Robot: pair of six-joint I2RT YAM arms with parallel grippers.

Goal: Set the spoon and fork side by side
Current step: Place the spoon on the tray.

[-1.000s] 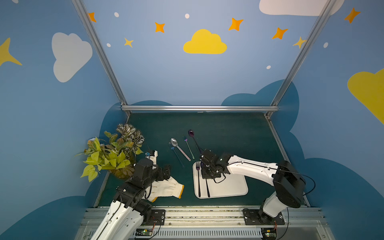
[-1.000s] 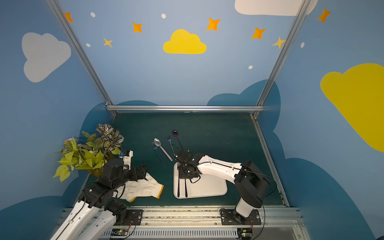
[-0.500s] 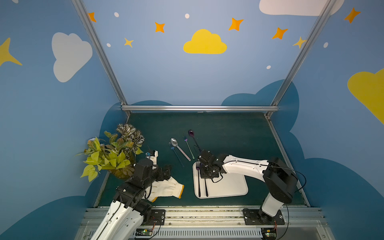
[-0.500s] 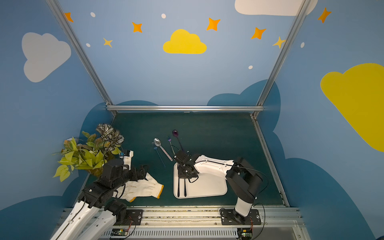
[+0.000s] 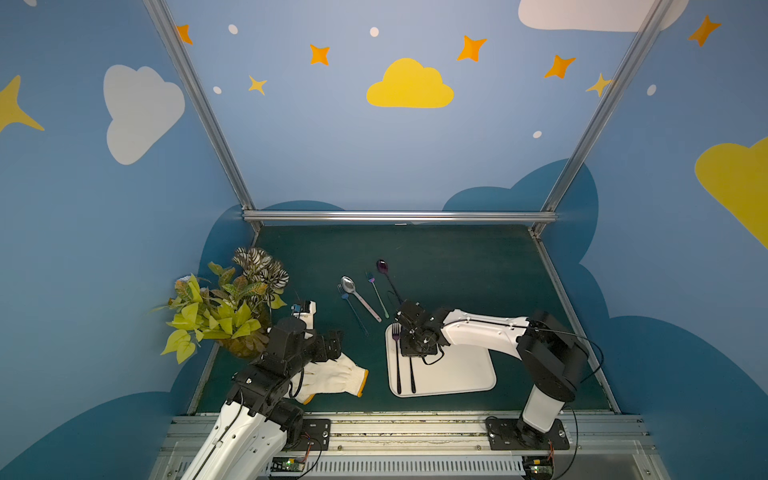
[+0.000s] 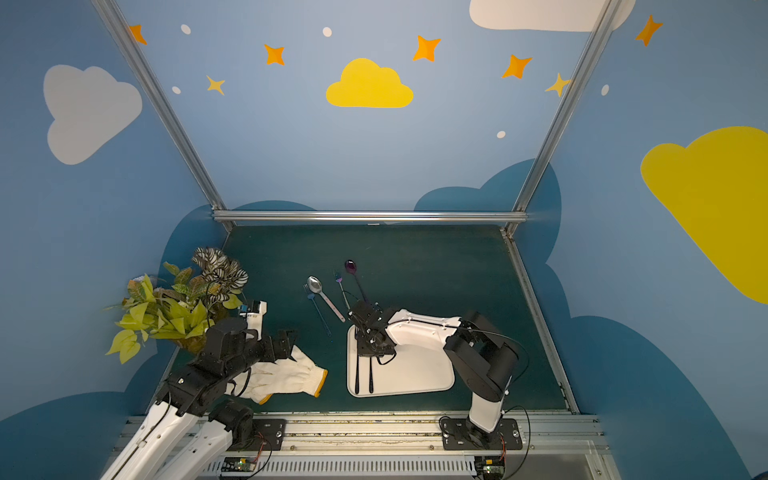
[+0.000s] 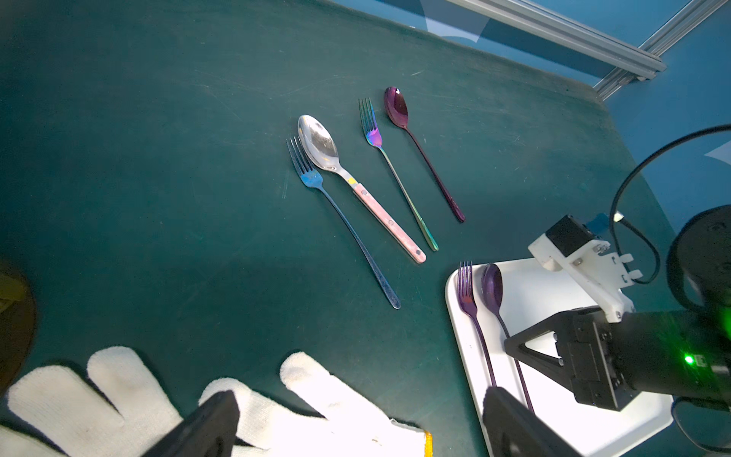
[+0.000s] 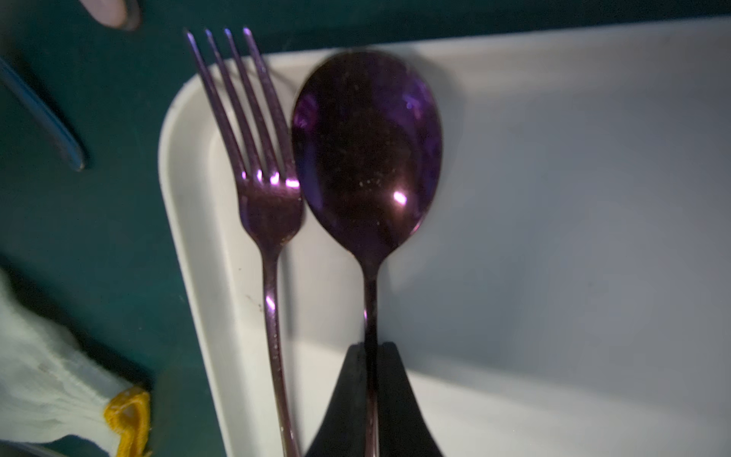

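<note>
Top views bright and even — right wrist view dim, blurred, glints on spoon (image 8: 368, 158)

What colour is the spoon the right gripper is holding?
Glossy dark purple. The spoon shows best in the right wrist view.

Purple spoon (image 8: 366, 150) and fork (image 8: 273, 205), white tray (image 8: 553, 198), green mat (image 7: 158, 158).
</note>
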